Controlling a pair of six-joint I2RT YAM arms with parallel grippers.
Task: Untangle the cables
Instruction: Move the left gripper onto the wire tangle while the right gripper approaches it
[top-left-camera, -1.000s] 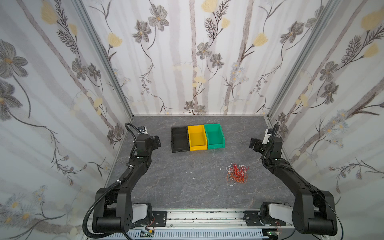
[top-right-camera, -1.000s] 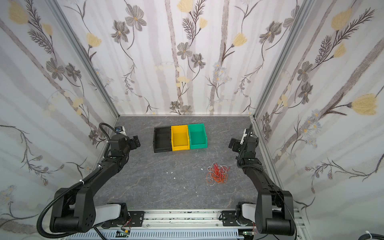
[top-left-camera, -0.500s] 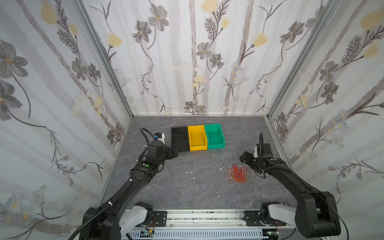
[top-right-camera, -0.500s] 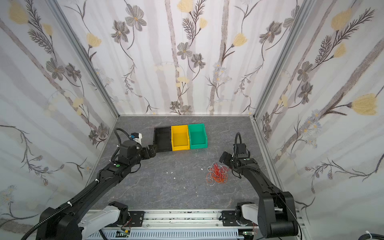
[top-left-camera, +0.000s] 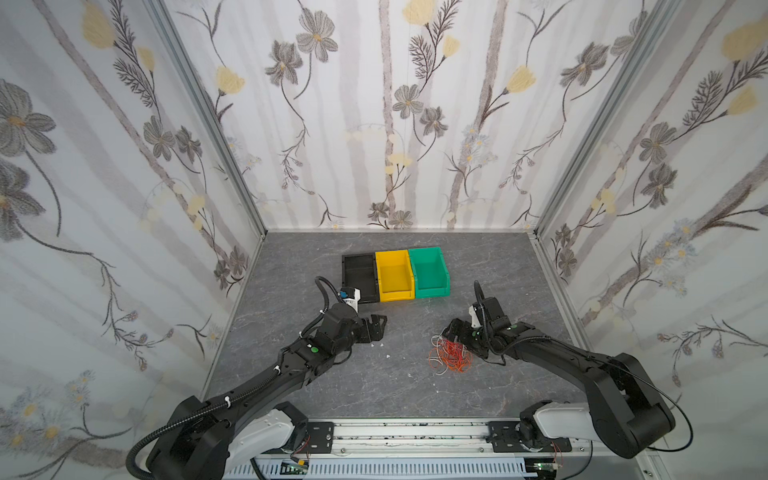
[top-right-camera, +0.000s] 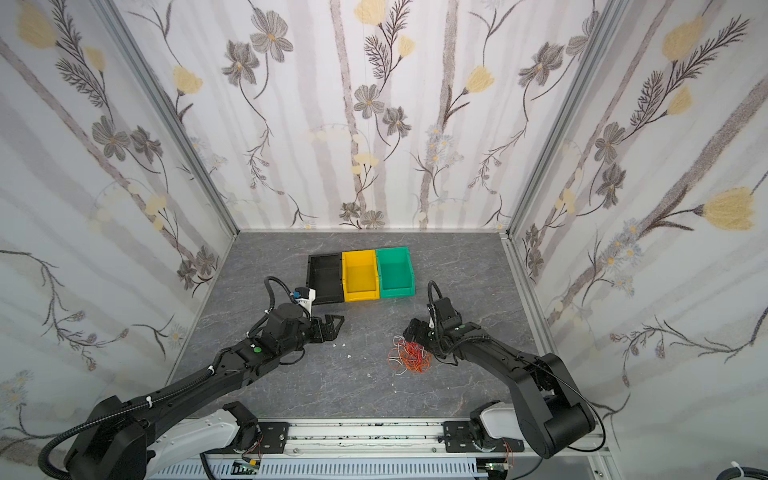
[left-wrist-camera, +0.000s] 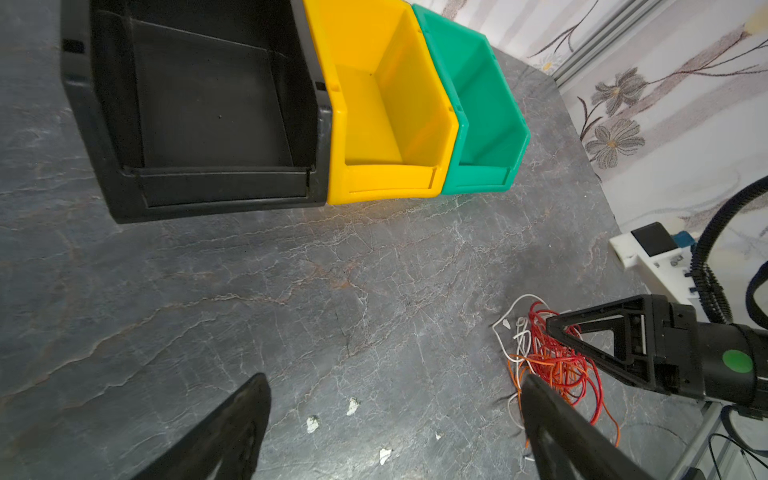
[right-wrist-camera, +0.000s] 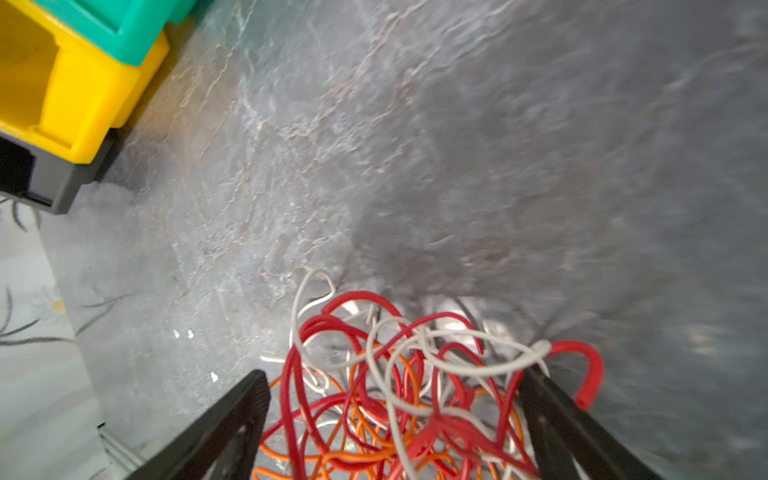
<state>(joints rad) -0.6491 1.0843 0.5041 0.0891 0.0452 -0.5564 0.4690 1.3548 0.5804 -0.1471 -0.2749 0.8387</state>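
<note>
In both top views the left gripper (top-left-camera: 380, 328) (top-right-camera: 334, 326) is seen low over the grey table (top-left-camera: 374, 382), just to the 9 o'clock side of its middle, with its jaws spread wide and nothing between them; in the left wrist view only bare tabletop is framed by the left gripper (left-wrist-camera: 392, 380). A few small white scraps (top-left-camera: 387, 356) are scattered on the table at about 5 o'clock from it. At 12 o'clock on the table three open bins are set side by side and touching: a black bin (top-left-camera: 359, 296), a yellow bin (top-left-camera: 397, 296) and a green bin (top-left-camera: 432, 293), and nothing can be made out inside them. The cables (top-left-camera: 451, 357) (top-right-camera: 409, 357), a loose knot of red, orange and white strands, are found flat on the table at about 4 o'clock from its middle, well apart from the bins. The right gripper (top-left-camera: 449, 332) (top-right-camera: 409, 330) is held at the 12 o'clock edge of the heap, low over it. In the right wrist view its jaws are shown parted wide, with the cables (right-wrist-camera: 395, 395) lying between the fingers (right-wrist-camera: 232, 424); no strand is pinched, though whether strands brush the fingers cannot be told.
</note>
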